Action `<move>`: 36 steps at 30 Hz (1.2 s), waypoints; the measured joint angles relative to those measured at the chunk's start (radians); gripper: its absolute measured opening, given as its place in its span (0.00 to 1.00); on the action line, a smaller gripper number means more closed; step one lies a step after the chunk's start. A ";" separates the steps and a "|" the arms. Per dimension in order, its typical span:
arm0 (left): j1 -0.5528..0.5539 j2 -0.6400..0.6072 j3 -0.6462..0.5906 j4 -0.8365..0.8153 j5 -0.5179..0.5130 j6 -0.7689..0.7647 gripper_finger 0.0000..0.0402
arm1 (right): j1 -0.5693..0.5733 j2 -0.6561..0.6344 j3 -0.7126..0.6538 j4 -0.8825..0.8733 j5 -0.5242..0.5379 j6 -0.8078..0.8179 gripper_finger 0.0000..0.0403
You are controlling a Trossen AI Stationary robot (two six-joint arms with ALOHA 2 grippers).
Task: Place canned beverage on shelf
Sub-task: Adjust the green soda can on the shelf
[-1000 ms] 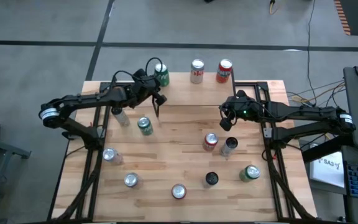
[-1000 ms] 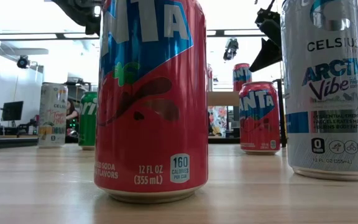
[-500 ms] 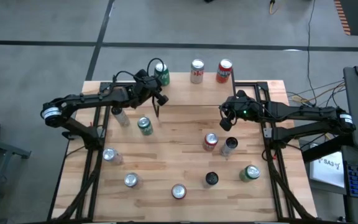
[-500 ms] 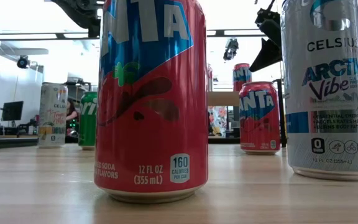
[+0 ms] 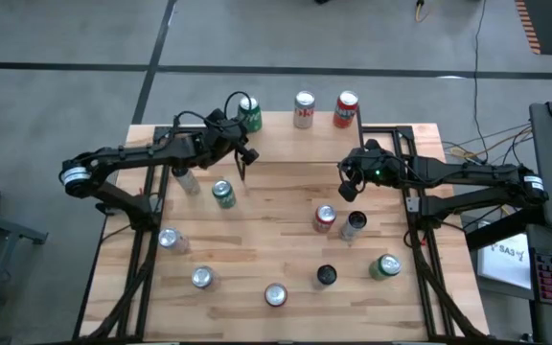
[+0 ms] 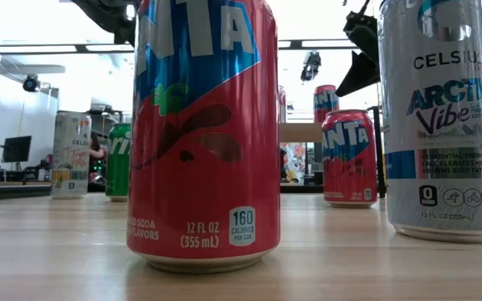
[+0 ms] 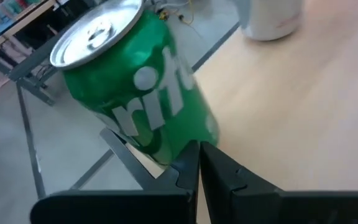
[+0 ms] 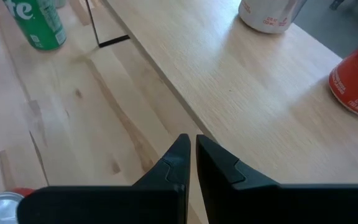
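A green Sprite can [image 7: 138, 87] stands upright on its bottom at the far left corner of the shelf [image 5: 295, 144], and it also shows in the high view [image 5: 248, 113]. My left gripper [image 7: 199, 149] is shut, its fingertips right beside the can's lower wall; in the high view the gripper [image 5: 239, 131] lies just left of the can. My right gripper [image 8: 192, 142] is shut and empty, hovering over the shelf's front edge [image 8: 166, 87], at mid-table [image 5: 349, 188]. My left gripper comes at the green can slanting down from the table's left, and its shut fingertips [image 7: 191, 155] stand at the can's lower side wall [image 7: 179, 140]. I cannot tell whether they touch it.
A white can [image 5: 304, 108] and a red can [image 5: 346, 108] stand on the shelf too. Several more cans are scattered over the tabletop, among them a green one [image 5: 222, 194] by the shelf's black front left leg [image 5: 242, 165] and a red one [image 5: 325, 218].
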 joint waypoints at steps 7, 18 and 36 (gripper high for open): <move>-0.096 -0.118 -0.011 -0.063 -0.004 -0.009 0.00 | 0.012 0.000 0.000 0.000 -0.032 0.074 0.04; -0.228 -0.274 -0.180 0.054 0.263 0.084 0.00 | 0.115 0.000 0.000 0.015 -0.033 0.196 0.04; -0.011 -0.123 -0.375 0.656 0.238 0.252 0.00 | 0.183 0.002 0.000 0.135 -0.024 0.201 0.04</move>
